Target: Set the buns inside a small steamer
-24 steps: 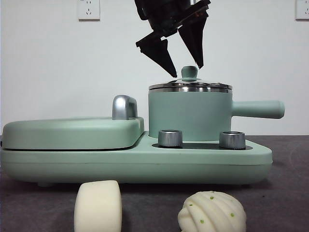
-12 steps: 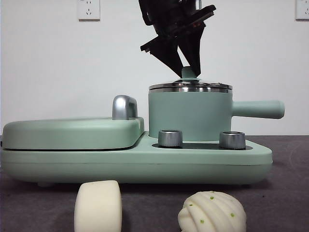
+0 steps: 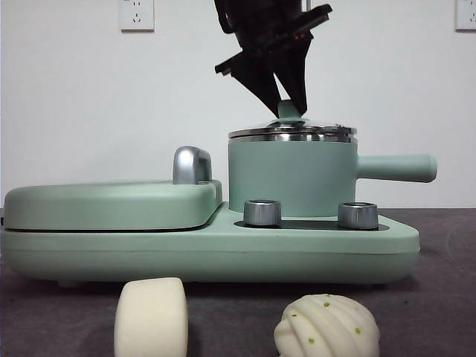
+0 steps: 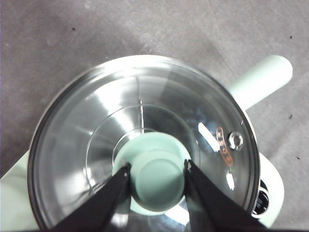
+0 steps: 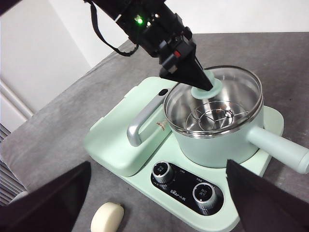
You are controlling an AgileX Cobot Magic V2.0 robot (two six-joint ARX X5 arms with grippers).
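Steel-rimmed lid [image 3: 291, 132] sits slightly tilted on the small steamer [image 3: 291, 178], knob [image 4: 158, 179] clenched by the left claw [image 4: 157, 170].

**Little legible print on the green cooker**

A small brand mark sits on the cooker's front panel [image 5: 193, 203] between its two knobs [image 5: 163, 171], seen from the right wrist camera; it appears to read "Bear", followed by characters too small to make out. A tiny orange-brown emblem [image 5: 161, 126] stands on the griddle cover's corner beside the pot, unreadable. Through the glass lid [image 4: 96, 121], in the left wrist view, an orange oval mark [image 4: 224, 152] lies near the steam vent; its lettering cannot be read. Fine markings ring both knobs, but they are blurred. Nothing readable shows on the wall sockets [image 3: 137, 13] in the front view.
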